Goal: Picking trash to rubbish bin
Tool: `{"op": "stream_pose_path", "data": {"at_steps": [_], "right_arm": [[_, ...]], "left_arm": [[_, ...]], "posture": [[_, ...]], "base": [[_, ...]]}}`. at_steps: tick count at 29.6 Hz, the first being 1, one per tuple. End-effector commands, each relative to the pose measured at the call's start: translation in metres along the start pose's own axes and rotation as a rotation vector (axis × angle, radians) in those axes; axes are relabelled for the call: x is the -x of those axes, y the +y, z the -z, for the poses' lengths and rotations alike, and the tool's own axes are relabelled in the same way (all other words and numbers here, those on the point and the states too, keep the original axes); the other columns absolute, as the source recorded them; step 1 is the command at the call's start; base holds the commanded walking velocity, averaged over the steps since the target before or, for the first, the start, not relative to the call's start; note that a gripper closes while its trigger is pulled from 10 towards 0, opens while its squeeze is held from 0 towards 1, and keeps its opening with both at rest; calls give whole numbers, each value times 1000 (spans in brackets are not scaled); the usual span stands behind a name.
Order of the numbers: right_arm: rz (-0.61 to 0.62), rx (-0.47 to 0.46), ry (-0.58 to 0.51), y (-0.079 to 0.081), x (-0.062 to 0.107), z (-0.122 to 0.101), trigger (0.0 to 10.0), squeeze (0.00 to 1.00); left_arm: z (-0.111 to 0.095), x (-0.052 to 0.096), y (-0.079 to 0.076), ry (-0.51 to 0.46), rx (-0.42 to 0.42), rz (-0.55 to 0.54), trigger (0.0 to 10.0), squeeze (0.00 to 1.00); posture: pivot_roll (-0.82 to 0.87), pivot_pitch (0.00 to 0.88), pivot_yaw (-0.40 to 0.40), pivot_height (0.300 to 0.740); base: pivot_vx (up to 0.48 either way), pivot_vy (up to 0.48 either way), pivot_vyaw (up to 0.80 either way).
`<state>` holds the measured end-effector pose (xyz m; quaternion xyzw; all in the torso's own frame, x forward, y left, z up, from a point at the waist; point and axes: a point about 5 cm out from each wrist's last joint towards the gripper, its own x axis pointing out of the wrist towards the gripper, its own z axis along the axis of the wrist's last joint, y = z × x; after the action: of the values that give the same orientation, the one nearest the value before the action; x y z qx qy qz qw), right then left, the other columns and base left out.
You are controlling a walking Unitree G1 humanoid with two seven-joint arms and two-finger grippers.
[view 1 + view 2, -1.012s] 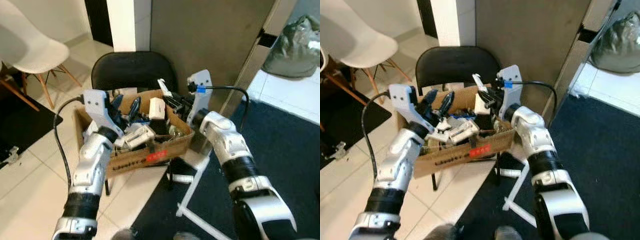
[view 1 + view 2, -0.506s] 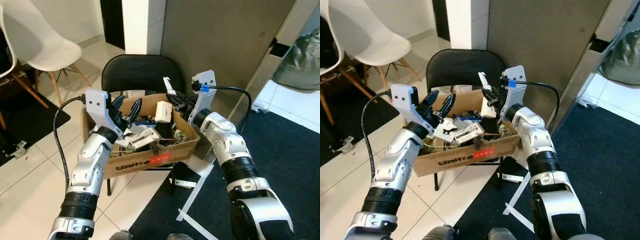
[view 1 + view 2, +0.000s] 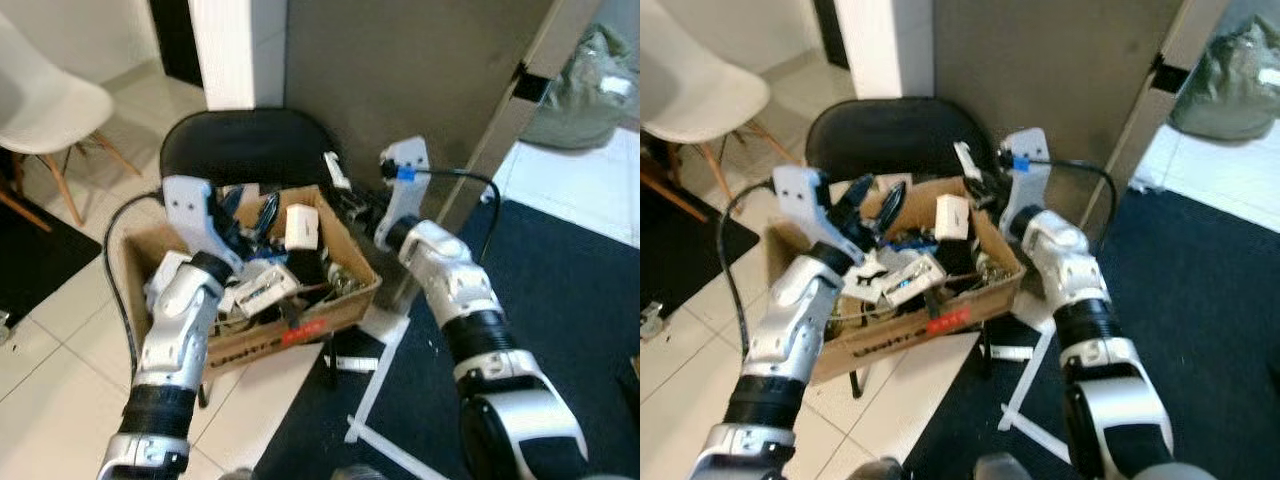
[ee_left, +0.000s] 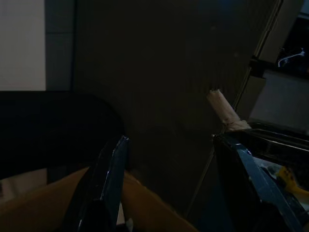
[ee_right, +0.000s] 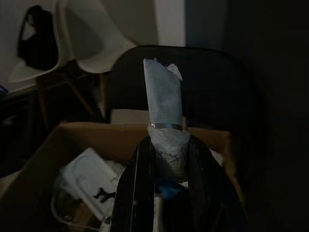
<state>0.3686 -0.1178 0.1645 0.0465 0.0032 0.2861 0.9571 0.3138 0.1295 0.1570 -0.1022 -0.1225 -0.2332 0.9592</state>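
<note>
Wall panel (image 3: pixel 400 90): grey, upright behind everything; white pillar (image 3: pixel 235 50) just to its left.
Rug (image 3: pixel 560 290): dark blue, on robot's right; white tape strips (image 3: pixel 375 370) lying at its edge.
White chair (image 3: pixel 45 110): far left, wooden legs, on pale tile.
Black chair (image 3: pixel 235 145): round back, directly behind the box.
Grey bag (image 3: pixel 585 85): slumped at upper right, beyond the panel.
Cardboard box (image 3: pixel 290 325): serves as bin, sits at black chair, red label on front wall; packed w/ white plugs, cables, black bits.
Left gripper (image 3: pixel 250 208): above box's rear-left part, fingers spread apart, nothing between them; wrist view dark, shows both fingers w/ a wide gap.
Right gripper (image 3: pixel 350 205): at box's rear-right corner, above rim, clamped tight on trash.
Trash (image 5: pixel 165 123): crumpled pale paper roll, thin band round its middle, pinched between right fingers, sticking up past the tips; over box interior per wrist view, white plug (image 5: pixel 94 179) below it. Also seen as white sliver (image 3: pixel 333 170) in head view.
</note>
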Motion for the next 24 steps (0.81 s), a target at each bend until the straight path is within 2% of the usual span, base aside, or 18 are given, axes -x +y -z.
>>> {"op": "stream_pose_path", "data": {"at_steps": [1,8,11,16,24], "right_arm": [[-10,5,17,4,-2,2,10000,0],[-23,56,41,6,-3,2,10000,0],[-52,91,63,9,-5,4,10000,0],[-47,90,67,9,-4,5,10000,0],[-45,79,71,9,-4,6,10000,0]], "left_arm": [[1,3,1,3,-13,-6,10000,0],[1,4,-1,8,-32,10,10000,0],[1,5,-1,8,-36,14,10000,0],[2,5,0,7,-19,0,10000,0],[2,5,0,8,-27,-3,10000,0]], "posture": [[-76,0,-58,740],[-63,0,-58,740],[-59,0,-61,740],[-59,0,-61,740],[-61,0,-63,740]], "base": [[0,0,0],[0,0,0],[480,0,0],[352,0,0],[0,0,0]]}}
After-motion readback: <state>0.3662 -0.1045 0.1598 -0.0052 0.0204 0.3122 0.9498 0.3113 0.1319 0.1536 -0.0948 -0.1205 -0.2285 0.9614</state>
